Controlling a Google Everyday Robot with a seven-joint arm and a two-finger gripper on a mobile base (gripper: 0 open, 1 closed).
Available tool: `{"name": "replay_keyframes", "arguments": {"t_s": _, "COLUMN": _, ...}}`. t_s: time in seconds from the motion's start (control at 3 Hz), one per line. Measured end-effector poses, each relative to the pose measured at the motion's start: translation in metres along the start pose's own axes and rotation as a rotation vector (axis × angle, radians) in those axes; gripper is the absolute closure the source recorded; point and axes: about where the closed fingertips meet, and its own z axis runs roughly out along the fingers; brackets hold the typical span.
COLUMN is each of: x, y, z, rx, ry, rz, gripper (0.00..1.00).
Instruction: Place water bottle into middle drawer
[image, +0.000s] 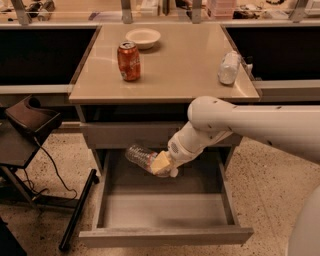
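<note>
The clear ribbed water bottle (141, 155) lies on its side in my gripper (160, 165), which is shut on it. The bottle hangs over the back left part of the open middle drawer (165, 235), just under the closed drawer front above. The drawer is pulled out and its flat grey bottom (162, 211) is bare. My white arm (235, 125) reaches in from the right.
On the tan tabletop (185, 65) stand an orange-red soda can (129, 61), a white bowl (143, 37) and a whitish bottle-like object (229, 67) at the right edge. A dark chair (27, 130) with a black leg stands to the left on the speckled floor.
</note>
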Motion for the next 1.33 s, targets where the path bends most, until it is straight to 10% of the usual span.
{"name": "replay_keyframes", "arguments": {"t_s": 0.67, "x": 0.031, "y": -0.012, "z": 0.096, "rx": 0.122, "ry": 0.126, "rz": -0.048, "gripper": 1.0}}
{"name": "replay_keyframes", "arguments": {"t_s": 1.33, "x": 0.046, "y": -0.035, "z": 0.161, "rx": 0.185, "ry": 0.243, "rz": 0.036, "gripper": 1.0}}
